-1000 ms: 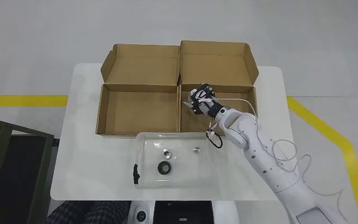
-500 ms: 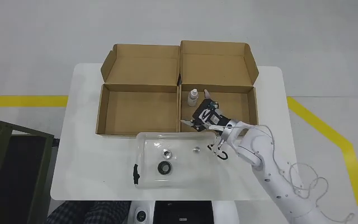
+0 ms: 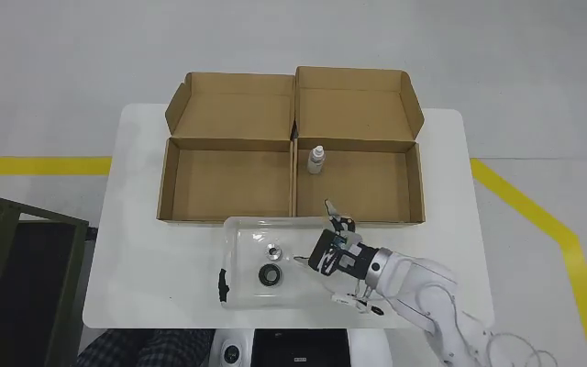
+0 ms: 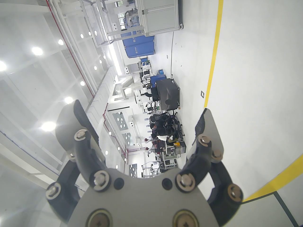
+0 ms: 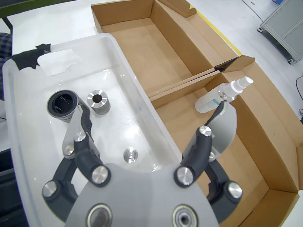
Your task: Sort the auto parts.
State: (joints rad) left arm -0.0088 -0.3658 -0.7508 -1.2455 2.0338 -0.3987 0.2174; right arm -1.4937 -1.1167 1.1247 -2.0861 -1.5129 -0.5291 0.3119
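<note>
A clear bin sits on the white table, and everything here is placed from it. Three parts lie inside. A black ringed bearing is near the bin's middle. A slotted steel sleeve stands just beside the bearing, on the side towards the boxes. A small steel disc lies apart from both, towards the bin's right end. A scrap of black tape clings to the bin's left rim.

The right gripper hangs over the bin's right end. Its fingers are spread wide and hold nothing: one tip is above the bin floor close to the bearing, the other out past the far wall.

Two open cardboard boxes sit against the bin's far side. The left box has only bare floor showing. In the right box a white spray bottle sits at the far left corner, well apart from the bin.

The left gripper is also spread open and empty. It points out across the hall floor, and I cannot place it from the bin.
</note>
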